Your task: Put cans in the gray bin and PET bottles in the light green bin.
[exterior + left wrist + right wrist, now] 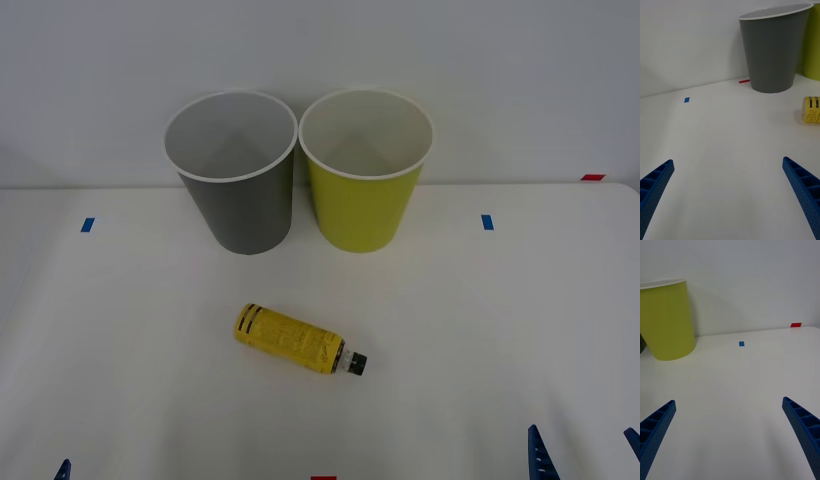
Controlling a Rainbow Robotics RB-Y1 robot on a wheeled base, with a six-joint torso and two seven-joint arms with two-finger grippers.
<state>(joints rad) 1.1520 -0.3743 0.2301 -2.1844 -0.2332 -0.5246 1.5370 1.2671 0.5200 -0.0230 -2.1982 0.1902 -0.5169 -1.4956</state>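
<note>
Front view shows one white bench [480,330] carrying two tall round tapered bins and one bottle. One dark gray bin with a white inside and rim [238,205] stands upright at the back, left of centre. One yellow-green bin of the same shape, also white inside and on the rim [365,205], stands upright just beside it on the right; I cannot tell whether the two touch.

One small PET bottle in a yellow label with black bands and print [290,338] lies on its side on the bench, in front of both bins and well apart from them, its black screw cap [357,364] pointing toward the right near edge.

Two small blue tape marks [88,224] sit on the bench, one toward each side, and one red mark [593,177] lies at the far right.

Left end effector [728,187] hovers over bare bench with its blue ribbed fingers spread wide, holding nothing. Right end effector [728,427] hovers likewise, fingers spread, holding nothing.
</note>
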